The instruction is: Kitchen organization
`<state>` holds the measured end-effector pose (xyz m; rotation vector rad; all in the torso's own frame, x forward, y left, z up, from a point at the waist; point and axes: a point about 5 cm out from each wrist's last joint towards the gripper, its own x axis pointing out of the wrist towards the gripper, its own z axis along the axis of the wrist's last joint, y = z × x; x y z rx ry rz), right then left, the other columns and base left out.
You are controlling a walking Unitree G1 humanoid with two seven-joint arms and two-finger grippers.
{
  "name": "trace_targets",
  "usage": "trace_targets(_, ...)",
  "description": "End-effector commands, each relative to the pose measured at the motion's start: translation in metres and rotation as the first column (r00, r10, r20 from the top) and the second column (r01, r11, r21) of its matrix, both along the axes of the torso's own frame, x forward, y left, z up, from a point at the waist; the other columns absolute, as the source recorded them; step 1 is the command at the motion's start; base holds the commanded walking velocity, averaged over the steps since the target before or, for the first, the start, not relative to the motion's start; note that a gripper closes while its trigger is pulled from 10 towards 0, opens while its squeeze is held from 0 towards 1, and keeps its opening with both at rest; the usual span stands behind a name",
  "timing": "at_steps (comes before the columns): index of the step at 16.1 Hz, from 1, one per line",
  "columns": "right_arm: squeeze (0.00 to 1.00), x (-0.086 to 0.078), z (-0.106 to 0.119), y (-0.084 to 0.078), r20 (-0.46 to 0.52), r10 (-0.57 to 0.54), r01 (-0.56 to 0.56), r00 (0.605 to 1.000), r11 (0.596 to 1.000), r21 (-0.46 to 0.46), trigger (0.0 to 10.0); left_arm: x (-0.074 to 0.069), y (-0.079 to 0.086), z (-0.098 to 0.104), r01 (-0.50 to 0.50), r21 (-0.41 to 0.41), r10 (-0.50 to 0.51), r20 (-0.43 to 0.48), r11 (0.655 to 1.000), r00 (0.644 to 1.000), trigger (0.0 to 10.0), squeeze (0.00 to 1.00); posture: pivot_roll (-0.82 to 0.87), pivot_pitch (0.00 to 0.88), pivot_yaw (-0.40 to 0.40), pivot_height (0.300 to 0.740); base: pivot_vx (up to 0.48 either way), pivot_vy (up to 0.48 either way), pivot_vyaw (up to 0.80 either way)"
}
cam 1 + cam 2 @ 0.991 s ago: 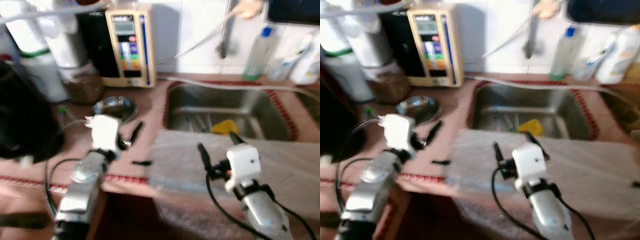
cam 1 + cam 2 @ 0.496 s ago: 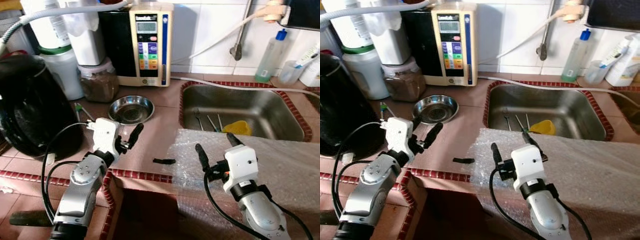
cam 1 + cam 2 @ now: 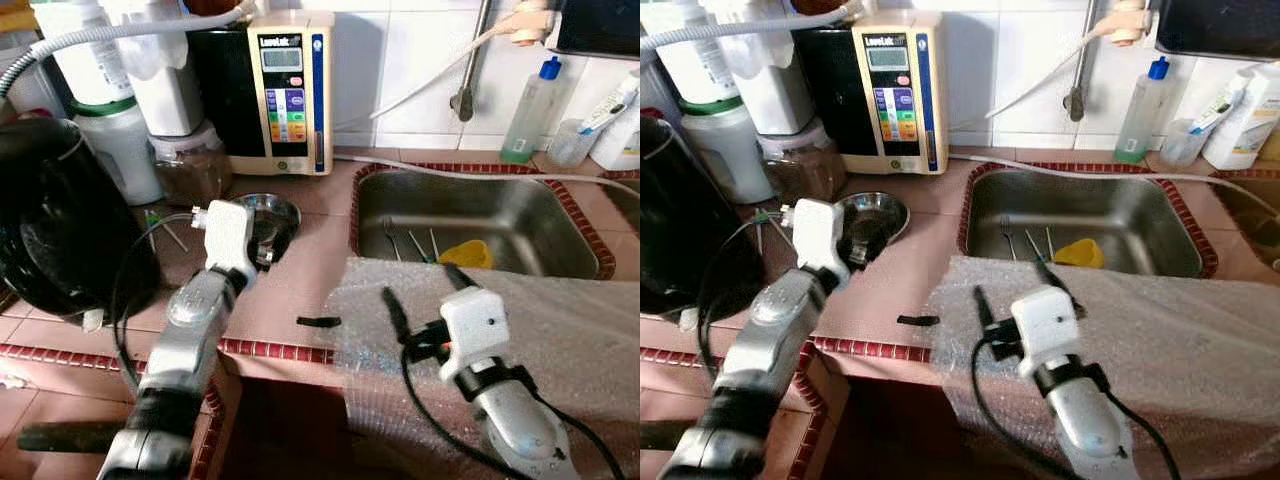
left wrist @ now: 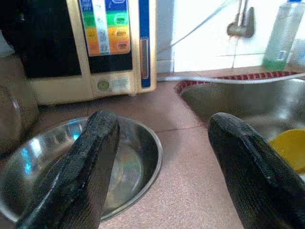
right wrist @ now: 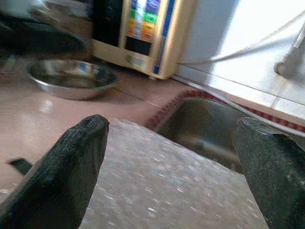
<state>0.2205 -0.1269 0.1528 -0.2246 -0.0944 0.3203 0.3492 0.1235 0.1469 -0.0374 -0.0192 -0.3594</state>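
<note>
Colour notes from my head camera. Pinkish-brown tiled counter (image 3: 300, 290), trimmed with dark red patterned border tiles (image 3: 280, 350) along its front edge and around the dull grey steel sink (image 3: 500, 215). Shiny silver round metal bowl (image 3: 268, 215). Cream-and-black water machine (image 3: 275, 90) with a panel of rainbow-coloured buttons. Yellow cup-like object (image 3: 467, 254) in the sink. Cloudy translucent bubble-wrap sheet (image 3: 570, 320). Pale green clear bottle with blue cap (image 3: 527, 110). Glossy black kettle (image 3: 60, 220). My fingers (image 4: 81, 171) are matte black; my wrist housings are white.
</note>
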Motion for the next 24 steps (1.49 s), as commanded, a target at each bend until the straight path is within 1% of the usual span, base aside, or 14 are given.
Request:
trace_targets(1, 0.0, -0.004, 0.005, 0.005, 0.004, 0.03, -0.03, 1.0, 1.0, 0.008, 10.0, 0.005, 0.004, -0.012, -0.048, -0.012, 0.047, -0.065, 0.999, 0.997, 10.0, 0.0, -0.04, 0.0, 0.075, 0.74, 0.0, 0.0, 0.0)
trace_targets(2, 0.0, -0.008, 0.007, 0.004, 0.003, 0.022, -0.022, 1.0, 1.0, 0.009, 10.0, 0.012, 0.005, -0.018, -0.108, -0.025, 0.104, -0.11, 0.994, 0.988, 10.0, 0.0, -0.07, 0.0, 0.082, 0.74, 0.0, 0.0, 0.0)
trace_targets(4, 0.0, -0.012, 0.008, 0.003, -0.003, 0.002, -0.002, 1.0, 1.0, 0.006, 10.0, 0.02, 0.006, -0.022, -0.191, -0.036, 0.184, -0.149, 0.981, 0.972, 10.0, 0.0, -0.1, 0.0, 0.09, 0.74, 0.0, 0.0, 0.0)
trace_targets(5, 0.0, -0.016, 0.009, 0.002, -0.006, -0.01, 0.01, 1.0, 1.0, 0.004, 10.0, 0.025, 0.007, -0.021, -0.227, -0.064, 0.215, -0.159, 0.972, 0.964, 10.0, 1.0, -0.13, 0.0, 0.103, 0.74, 0.0, 0.0, 0.0)
trace_targets(7, 0.0, -0.022, 0.01, 0.0, -0.016, -0.04, 0.04, 0.999, 0.999, 0.001, 10.0, 0.034, 0.008, -0.018, -0.296, -0.082, 0.277, -0.183, 0.952, 0.943, 10.0, 1.0, -0.15, 0.0, 0.12, 0.74, 0.0, 0.0, 0.0)
trace_targets(11, 0.0, -0.024, 0.011, 0.004, -0.015, -0.05, 0.05, 0.999, 0.999, -0.001, 10.0, 0.042, 0.01, -0.015, -0.414, -0.1, 0.381, -0.246, 0.905, 0.891, 10.0, 1.0, -0.16, 0.0, 0.133, 0.74, 0.0, 0.0, 0.0)
trace_targets(12, 0.0, -0.024, 0.012, 0.005, -0.014, -0.051, 0.051, 0.999, 0.999, -0.003, 10.0, 0.043, 0.017, -0.015, -0.482, -0.089, 0.445, -0.269, 0.871, 0.854, 10.0, 0.19, -0.16, 0.0, 0.133, 0.74, 0.0, 0.0, 0.0)
trace_targets(13, 0.0, -0.024, 0.012, 0.006, -0.014, -0.051, 0.051, 0.999, 0.999, -0.003, 10.0, 0.043, 0.021, -0.017, -0.517, -0.085, 0.474, -0.298, 0.852, 0.829, 10.0, 0.0, -0.16, 0.0, 0.133, 0.74, 0.0, 0.0, 0.0)
trace_targets(15, 0.0, -0.026, 0.014, 0.01, -0.019, -0.019, 0.02, 1.0, 1.0, 0.018, 10.0, 0.041, 0.029, -0.023, -0.573, -0.032, 0.533, -0.33, 0.819, 0.779, 10.0, 0.0, -0.17, 0.0, 0.142, 0.74, 0.0, 0.0, 0.0)
trace_targets(17, 0.0, -0.028, 0.015, 0.013, -0.022, 0.01, -0.009, 1.0, 0.999, 0.033, 10.0, 0.039, 0.033, -0.026, -0.589, -0.029, 0.545, -0.344, 0.808, 0.764, 10.0, 0.0, -0.17, 0.0, 0.144, 0.74, 0.0, 0.0, 0.0)
trace_targets(19, 0.0, -0.028, 0.017, 0.015, -0.022, 0.024, -0.023, 0.999, 0.999, 0.04, 10.0, 0.037, 0.038, -0.031, -0.613, 0.006, 0.574, -0.36, 0.79, 0.736, 10.0, 0.0, -0.17, 0.0, 0.142, 0.74, 0.0, 0.0, 0.0)
trace_targets(21, 0.0, -0.027, 0.017, 0.015, -0.021, 0.023, -0.022, 1.0, 0.999, 0.035, 10.0, 0.032, 0.038, -0.043, -0.587, 0.057, 0.555, -0.407, 0.808, 0.725, 10.0, 0.0, -0.16, 0.0, 0.14, 0.74, 0.0, 0.0, 0.0)
trace_targets(23, 0.0, -0.026, 0.016, 0.014, -0.022, 0.021, -0.021, 1.0, 0.999, 0.026, 10.0, 0.028, 0.036, -0.052, -0.589, 0.06, 0.546, -0.46, 0.806, 0.7, 10.0, 0.0, -0.16, 0.0, 0.14, 0.74, 0.0, 0.0, 0.0)
trace_targets(24, 0.0, -0.026, 0.017, 0.014, -0.022, 0.022, -0.021, 1.0, 0.999, 0.026, 10.0, 0.026, 0.035, -0.056, -0.578, 0.075, 0.54, -0.47, 0.813, 0.699, 9.1, 0.0, -0.16, 0.0, 0.139, 0.74, 0.0, 0.0, 0.0)
